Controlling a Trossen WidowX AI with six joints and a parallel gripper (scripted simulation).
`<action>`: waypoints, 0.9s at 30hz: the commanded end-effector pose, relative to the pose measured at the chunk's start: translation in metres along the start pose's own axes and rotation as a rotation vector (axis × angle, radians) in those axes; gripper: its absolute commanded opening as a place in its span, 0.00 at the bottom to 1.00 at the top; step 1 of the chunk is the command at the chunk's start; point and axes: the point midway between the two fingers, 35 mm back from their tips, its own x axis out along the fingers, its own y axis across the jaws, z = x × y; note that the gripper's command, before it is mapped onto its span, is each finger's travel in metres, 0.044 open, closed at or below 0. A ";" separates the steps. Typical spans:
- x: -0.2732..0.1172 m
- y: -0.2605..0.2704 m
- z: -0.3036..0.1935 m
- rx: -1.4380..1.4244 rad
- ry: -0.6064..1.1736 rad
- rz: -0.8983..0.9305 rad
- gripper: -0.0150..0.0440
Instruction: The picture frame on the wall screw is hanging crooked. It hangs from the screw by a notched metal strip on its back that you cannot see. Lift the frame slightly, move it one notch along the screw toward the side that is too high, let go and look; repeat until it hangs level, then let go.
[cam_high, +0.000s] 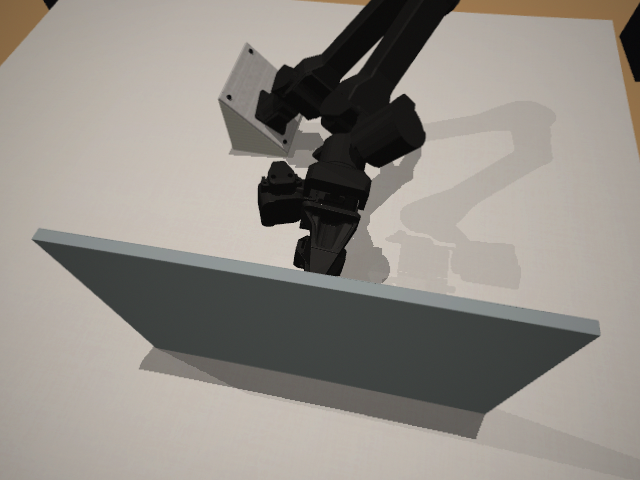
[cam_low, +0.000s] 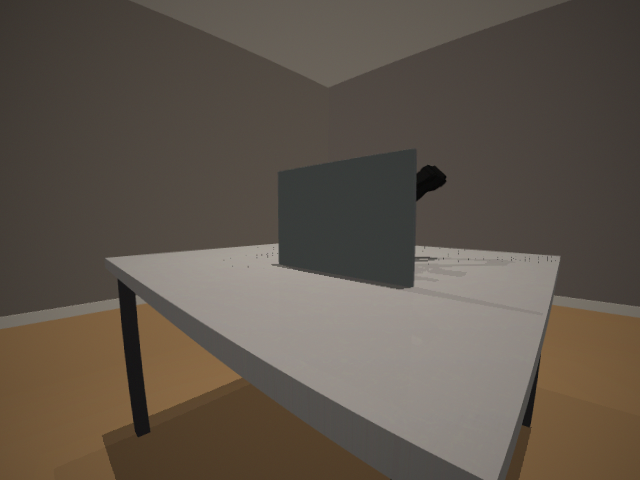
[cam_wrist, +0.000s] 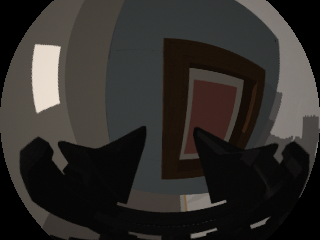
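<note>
The picture frame (cam_wrist: 175, 100) has a brown border, a white mat and a dark red picture. It shows only in the wrist view, hanging on the grey wall panel (cam_wrist: 135, 75) (cam_high: 310, 330) (cam_low: 346, 222) and looking tilted against it. The screw and the notched strip are hidden. My gripper (cam_wrist: 170, 130) (cam_high: 320, 266) is open and close in front of the frame, with one brown edge of the frame showing between the two fingertips. Nothing is held. In the top and exterior views the panel hides the frame, and in the exterior view only a part of the arm (cam_low: 430, 180) sticks out behind the panel.
The wall panel stands upright on the white table (cam_high: 103, 129) (cam_low: 361, 335). A grey wedge-shaped block (cam_high: 242, 108) sits on the table behind the arm. A bright rectangle (cam_wrist: 46, 77) shows at the left of the wrist view.
</note>
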 end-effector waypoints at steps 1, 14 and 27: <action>0.001 -0.001 0.000 0.003 0.002 -0.003 0.65; 0.001 -0.001 0.000 0.003 0.002 -0.003 0.30; 0.000 0.001 0.000 0.003 0.002 -0.003 0.25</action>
